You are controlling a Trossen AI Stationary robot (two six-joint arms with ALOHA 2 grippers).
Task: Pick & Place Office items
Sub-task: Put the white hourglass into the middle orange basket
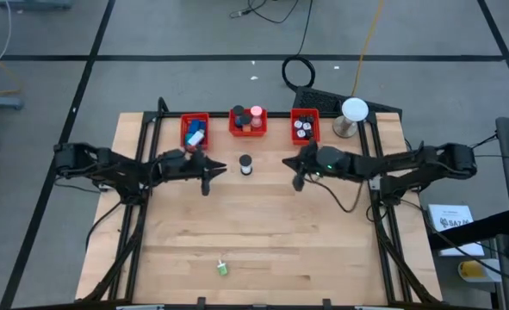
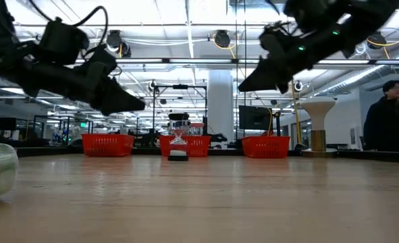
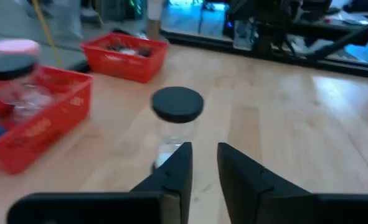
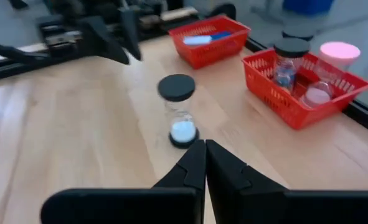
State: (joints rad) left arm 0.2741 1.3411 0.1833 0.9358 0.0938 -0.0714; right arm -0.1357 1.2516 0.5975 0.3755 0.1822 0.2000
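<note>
A small sand timer (image 1: 245, 164) with black caps stands upright on its bottom cap on the table, in front of the middle red bin (image 1: 247, 131); it also shows in the wrist views (image 3: 176, 118) (image 4: 177, 112). My left gripper (image 1: 207, 178) (image 3: 202, 163) hovers to the timer's left, its fingers a narrow gap apart with nothing between them. My right gripper (image 1: 299, 177) (image 4: 205, 163) hovers to the timer's right, shut and empty. Both point toward the timer from above table height (image 2: 140, 104) (image 2: 243, 86). A green item (image 1: 223, 268) lies near the front edge.
Three red bins stand along the far edge: the left one (image 1: 183, 129) holds blue blocks, the middle one pink- and black-capped items, the right one (image 1: 305, 138) black rolls. A white dome (image 1: 354, 112) stands at the far right. A person (image 2: 391, 121) is beyond the table.
</note>
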